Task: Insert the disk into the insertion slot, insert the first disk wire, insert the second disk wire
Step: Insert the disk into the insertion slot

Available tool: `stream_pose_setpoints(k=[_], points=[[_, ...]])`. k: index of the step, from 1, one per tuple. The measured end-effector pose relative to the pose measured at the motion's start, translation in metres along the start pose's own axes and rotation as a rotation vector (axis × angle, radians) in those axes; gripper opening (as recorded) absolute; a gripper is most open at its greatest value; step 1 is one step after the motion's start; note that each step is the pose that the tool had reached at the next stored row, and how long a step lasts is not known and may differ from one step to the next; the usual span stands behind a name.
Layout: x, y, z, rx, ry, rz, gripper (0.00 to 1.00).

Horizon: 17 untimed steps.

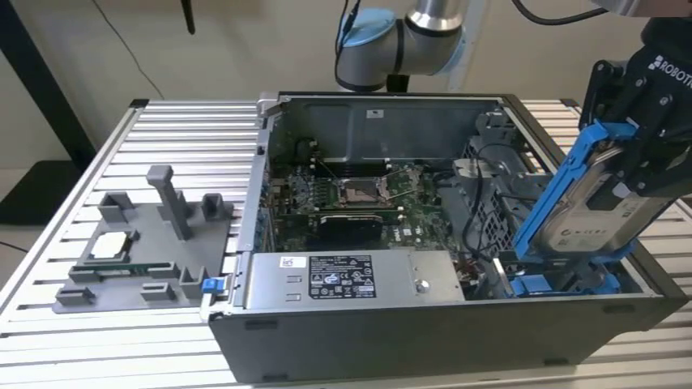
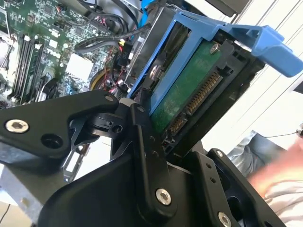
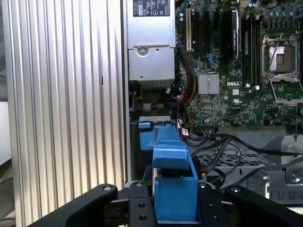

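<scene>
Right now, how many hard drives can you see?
1: the disk, held tilted by the gripper at the insertion slot, on the exterior view's right. Others could be hidden inside the case.

Gripper (image 1: 633,174) clamped, pointing almost straight down.

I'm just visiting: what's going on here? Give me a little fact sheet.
Held: the disk, in its blue carrier, tilted
Holder: the gripper, shut on it
Location: over the insertion slot, at the exterior view's right of the open computer case
Seated: not yet
Elsewhere: grey parts tray on the table, exterior view's left
</scene>
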<state>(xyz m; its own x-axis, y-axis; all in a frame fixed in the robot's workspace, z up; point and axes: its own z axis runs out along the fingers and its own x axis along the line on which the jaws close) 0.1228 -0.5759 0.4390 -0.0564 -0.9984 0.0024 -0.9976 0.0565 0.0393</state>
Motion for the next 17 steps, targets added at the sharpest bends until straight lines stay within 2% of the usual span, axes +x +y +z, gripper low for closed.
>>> stream_pose_setpoints(k=[9, 17], points=[[0.0, -0.0001, 0.002, 0.0, -0.0003, 0.0, 0.0], [0.0, -0.0006, 0.0145, 0.0001, 0.0005, -0.014, 0.0]])
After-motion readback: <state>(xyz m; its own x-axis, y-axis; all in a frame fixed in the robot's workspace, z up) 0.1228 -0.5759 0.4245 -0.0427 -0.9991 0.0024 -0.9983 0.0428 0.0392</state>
